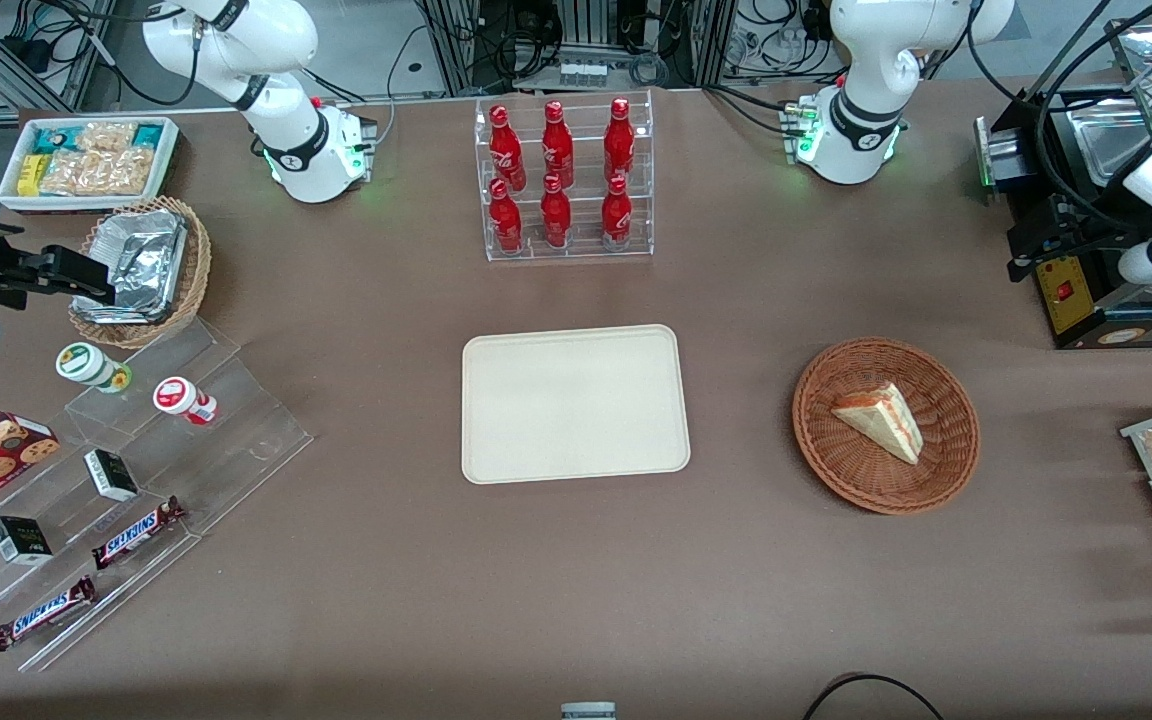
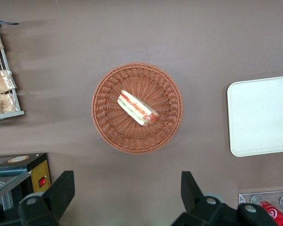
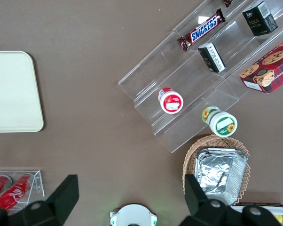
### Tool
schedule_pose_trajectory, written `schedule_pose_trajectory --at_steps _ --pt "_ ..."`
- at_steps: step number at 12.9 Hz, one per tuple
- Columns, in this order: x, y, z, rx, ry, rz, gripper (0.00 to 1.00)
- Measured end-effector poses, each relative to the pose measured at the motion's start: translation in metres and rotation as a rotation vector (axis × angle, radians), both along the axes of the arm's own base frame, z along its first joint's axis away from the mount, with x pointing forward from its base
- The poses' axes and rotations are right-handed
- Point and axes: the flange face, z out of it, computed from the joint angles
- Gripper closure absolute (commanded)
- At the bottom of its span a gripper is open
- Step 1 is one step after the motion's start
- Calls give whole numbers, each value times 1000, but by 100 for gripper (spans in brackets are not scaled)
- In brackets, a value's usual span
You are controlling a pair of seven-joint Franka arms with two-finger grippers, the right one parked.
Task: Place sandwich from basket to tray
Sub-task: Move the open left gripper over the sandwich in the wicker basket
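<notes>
I see my left arm's gripper [image 2: 125, 197] held high over the brown table [image 1: 576, 580], pointing straight down, black fingers [image 2: 61, 190] spread wide, gripping nothing. The triangular white-bread sandwich [image 1: 880, 420] with red and green filling lies in the round reddish-brown wicker basket [image 1: 841, 470], toward the working arm's end of the table. The flat cream rectangular tray [image 1: 576, 403] sits mid-table, well apart from the basket.

The left arm is raised high at the working arm's end of the table. Its gripper [image 2: 125, 197] points straight down with the two dark fingers [image 2: 61, 190] spread wide apart (nothing is between them), touching nothing.
</notes>
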Motion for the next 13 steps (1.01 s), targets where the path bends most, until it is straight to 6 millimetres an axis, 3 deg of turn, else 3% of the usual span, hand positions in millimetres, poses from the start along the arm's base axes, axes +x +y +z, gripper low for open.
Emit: schedule_pose_trajectory --at_steps 5,9,13 --pt "2 1 -12 2 25 12 0" --pt "19 -1 -77 5 55 120 0" --pt "24 0 -135 5 56 254 0"
